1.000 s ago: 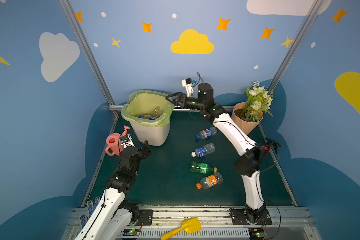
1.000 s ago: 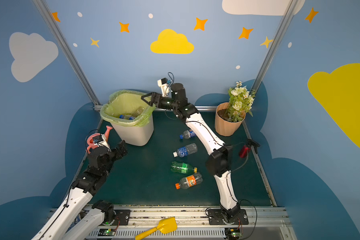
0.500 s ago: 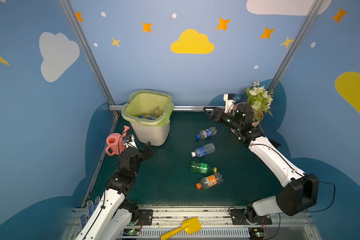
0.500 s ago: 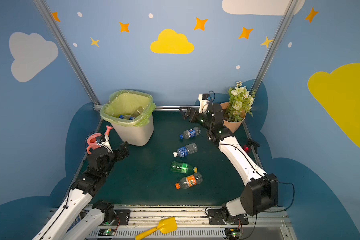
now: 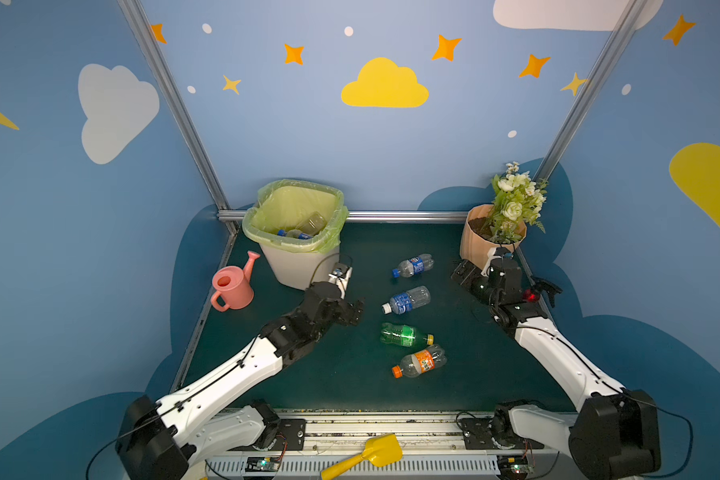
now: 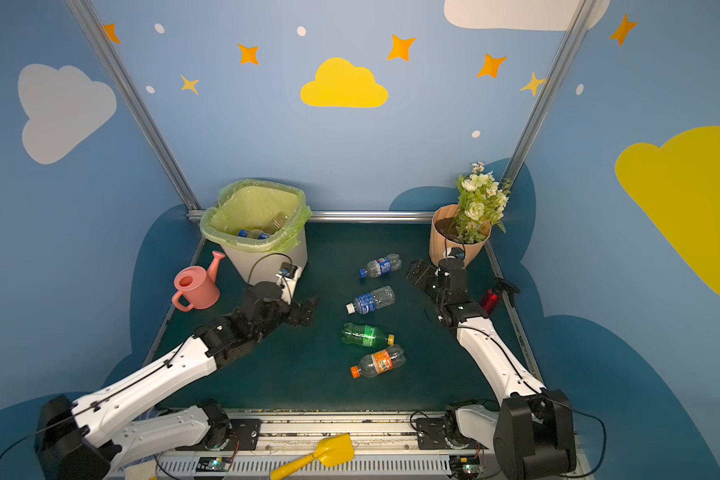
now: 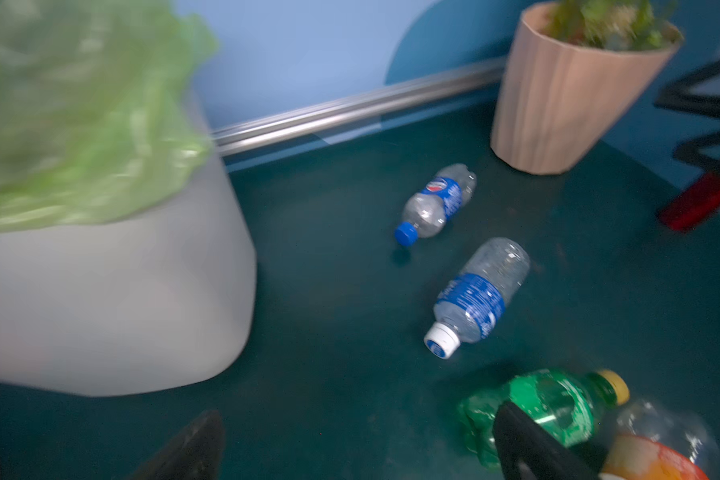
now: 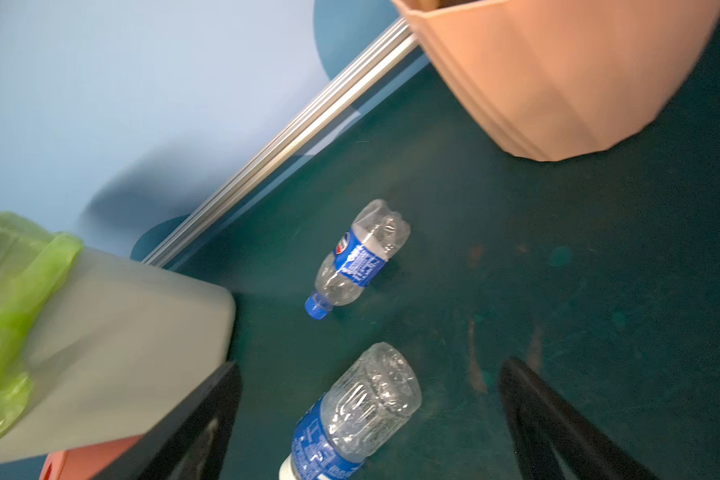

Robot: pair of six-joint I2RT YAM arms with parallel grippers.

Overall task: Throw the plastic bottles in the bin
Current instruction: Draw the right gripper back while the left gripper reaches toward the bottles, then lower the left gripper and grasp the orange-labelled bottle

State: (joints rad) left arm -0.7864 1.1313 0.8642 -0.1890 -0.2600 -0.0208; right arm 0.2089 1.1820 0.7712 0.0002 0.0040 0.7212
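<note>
left end effector [image 5: 356, 309] is spread wide and holds nothing. it hovers low over the green surface [image 5: 350, 374], just in front of the bin [image 5: 296, 268] and to the left of the bottle row. right end effector [image 5: 460, 272] is also wide open and empty, and i see it beside the flowerpot [image 5: 474, 245], pointing toward the bottles.

four bottles lie on their sides in the middle of the surface, in a loose line from far to near: blue-cap bottle [image 5: 413, 265], white-cap bottle [image 5: 406, 300], green bottle [image 5: 404, 334], orange-label bottle [image 5: 420, 362]. none of them touches an end effector.

only the top views look into the bin: a few clear bottles [image 5: 302, 229] lie at the bottom of the green liner. both wrist views catch only its white outer wall and the folded liner edge, blurred.

the left wrist view shows all four loose bottles, with one finger [image 7: 528, 444] overlapping the green bottle in the picture. both top views show a clear gap there.

the right wrist view shows only the blue-cap and white-cap bottles, the white-cap one lying between its fingers but lower on the surface, not gripped.

watering can [image 5: 230, 284] stands left of the bin and the red spray bottle [image 5: 531, 294] at the right edge. the yellow scoop [image 5: 375, 451] on the front rail shows only in the top views.
</note>
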